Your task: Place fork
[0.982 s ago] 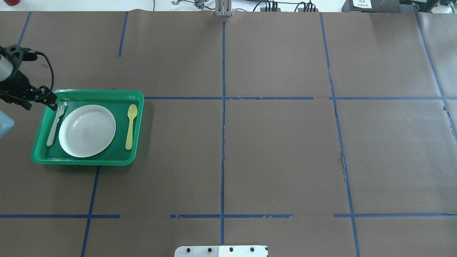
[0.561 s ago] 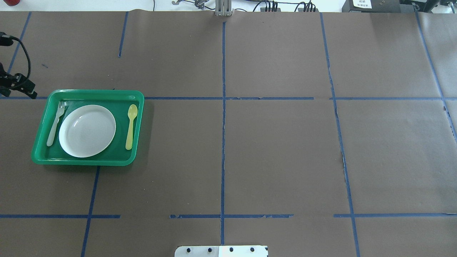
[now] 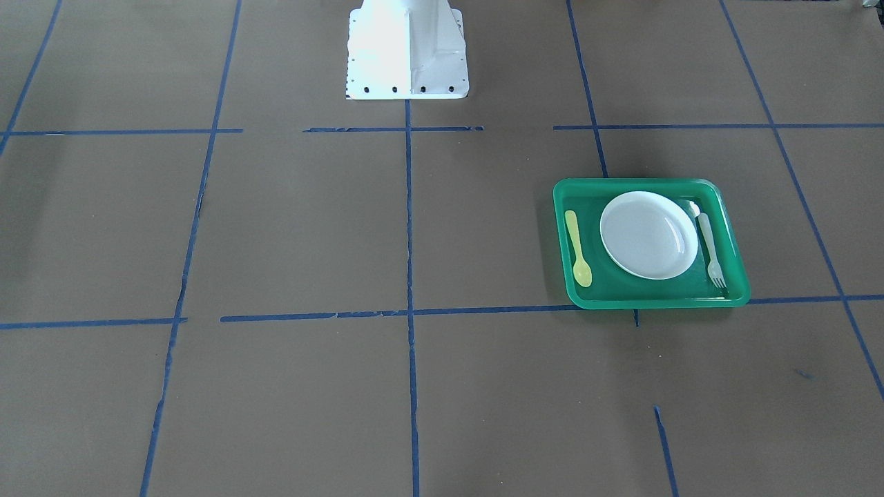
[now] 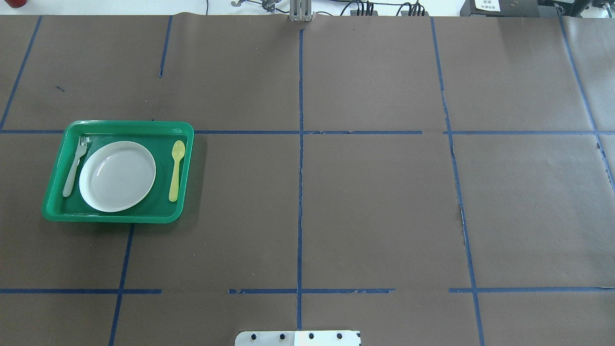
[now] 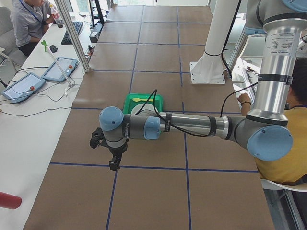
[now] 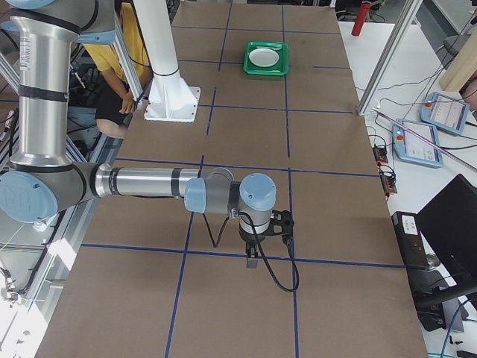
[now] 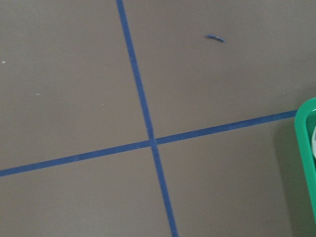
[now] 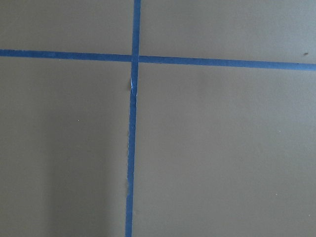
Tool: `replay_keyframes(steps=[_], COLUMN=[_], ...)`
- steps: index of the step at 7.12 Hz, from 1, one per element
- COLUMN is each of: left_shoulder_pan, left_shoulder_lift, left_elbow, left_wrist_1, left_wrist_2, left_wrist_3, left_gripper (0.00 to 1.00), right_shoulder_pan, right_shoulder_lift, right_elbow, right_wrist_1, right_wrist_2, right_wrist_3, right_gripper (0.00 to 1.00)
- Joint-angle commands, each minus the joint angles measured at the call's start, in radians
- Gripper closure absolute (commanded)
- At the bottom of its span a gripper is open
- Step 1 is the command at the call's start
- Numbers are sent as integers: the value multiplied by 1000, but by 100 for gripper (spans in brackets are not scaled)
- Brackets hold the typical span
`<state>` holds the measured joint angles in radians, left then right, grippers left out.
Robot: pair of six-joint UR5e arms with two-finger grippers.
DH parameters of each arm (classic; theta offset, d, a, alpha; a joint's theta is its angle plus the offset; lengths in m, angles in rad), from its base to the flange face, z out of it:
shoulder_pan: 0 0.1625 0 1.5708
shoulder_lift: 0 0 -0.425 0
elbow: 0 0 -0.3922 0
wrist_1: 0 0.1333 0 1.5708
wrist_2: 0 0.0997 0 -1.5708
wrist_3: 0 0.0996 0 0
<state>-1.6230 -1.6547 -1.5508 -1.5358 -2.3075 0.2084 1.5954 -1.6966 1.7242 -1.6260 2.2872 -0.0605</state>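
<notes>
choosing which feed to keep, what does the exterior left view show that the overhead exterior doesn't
Only exterior left: the left arm reaching out, the left pincer hanging above the table clear of the tray, and a seated person. Only overhead: the fork lying beside the whole plate. Both: the green tray and the yellow spoon.

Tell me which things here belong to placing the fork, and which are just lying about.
For the job:
fork, already lying in the tray beside the plate

Just lying about:
spoon, on the plate's other side
tablets on the side bench
</notes>
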Motion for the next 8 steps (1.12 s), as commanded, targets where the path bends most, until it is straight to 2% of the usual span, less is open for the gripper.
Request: replay_keyframes(steps=[1,4,8], left_shoulder_pan=[-29,-31,-29], left_shoulder_lift=[15,79,70], left_elbow=[-18,-52,-69], left_wrist_1=[34,-16,-7], left_wrist_2=[-7,-13,-13], left_wrist_3=[19,19,28], left_gripper=[0,0,0], right_shoulder_pan=[0,0,0], right_shoulder_lift=[0,0,0], right_elbow=[0,0,0], right_wrist_1=[0,0,0], right_wrist_2=[0,0,0], right_wrist_3=[-1,1,1], right_gripper=[0,0,0])
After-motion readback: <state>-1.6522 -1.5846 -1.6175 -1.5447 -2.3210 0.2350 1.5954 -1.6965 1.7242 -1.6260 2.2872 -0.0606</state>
